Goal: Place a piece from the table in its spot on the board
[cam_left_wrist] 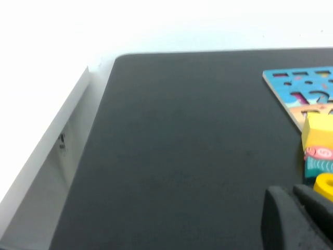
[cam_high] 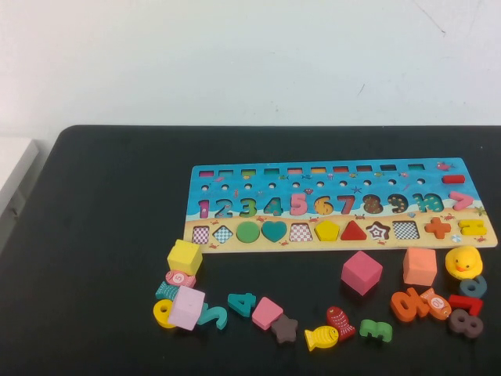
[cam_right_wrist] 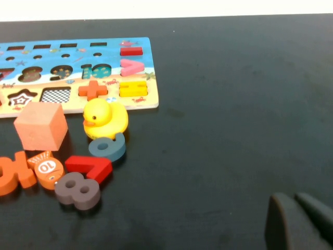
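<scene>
The board (cam_high: 329, 178) lies on the black table, blue with numbers and a tan strip of shape slots. The yellow pentagon piece (cam_high: 326, 230) sits flat in its slot in that strip, between a checkered slot and a red triangle. Neither arm shows in the high view. My left gripper (cam_left_wrist: 289, 191) is shut and empty, low over the table to the left of the board's corner (cam_left_wrist: 291, 86). My right gripper (cam_right_wrist: 291, 198) is shut and empty, over bare table to the right of the board's end (cam_right_wrist: 78, 57).
Loose pieces lie in front of the board: a yellow cube (cam_high: 185, 257), lilac cube (cam_high: 187, 307), pink cube (cam_high: 362, 272), orange cube (cam_high: 420, 266), yellow duck (cam_high: 463, 262), yellow fish (cam_high: 321, 338), brown star (cam_high: 284, 329) and several numbers. The table's left edge (cam_left_wrist: 99, 125) drops off.
</scene>
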Action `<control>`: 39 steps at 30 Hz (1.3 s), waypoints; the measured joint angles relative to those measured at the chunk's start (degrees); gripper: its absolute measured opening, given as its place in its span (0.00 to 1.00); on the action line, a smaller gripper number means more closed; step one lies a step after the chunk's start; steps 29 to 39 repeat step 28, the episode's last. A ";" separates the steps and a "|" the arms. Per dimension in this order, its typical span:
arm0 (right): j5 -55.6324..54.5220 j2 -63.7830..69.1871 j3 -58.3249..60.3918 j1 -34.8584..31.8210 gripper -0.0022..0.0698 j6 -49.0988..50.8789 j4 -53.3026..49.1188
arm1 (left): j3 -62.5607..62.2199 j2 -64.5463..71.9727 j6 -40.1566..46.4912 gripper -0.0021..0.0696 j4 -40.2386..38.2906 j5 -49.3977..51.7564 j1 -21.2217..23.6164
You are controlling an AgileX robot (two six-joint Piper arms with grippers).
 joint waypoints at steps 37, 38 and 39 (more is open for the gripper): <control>0.00 0.00 0.00 0.00 0.06 0.00 0.00 | -0.11 -0.09 0.00 0.03 0.38 4.76 0.00; 0.00 0.00 0.00 0.00 0.06 0.00 0.00 | -0.11 -0.09 0.00 0.03 0.38 4.76 0.00; 0.00 0.00 0.00 0.00 0.06 0.00 0.00 | -0.11 -0.09 0.00 0.03 0.38 4.76 0.00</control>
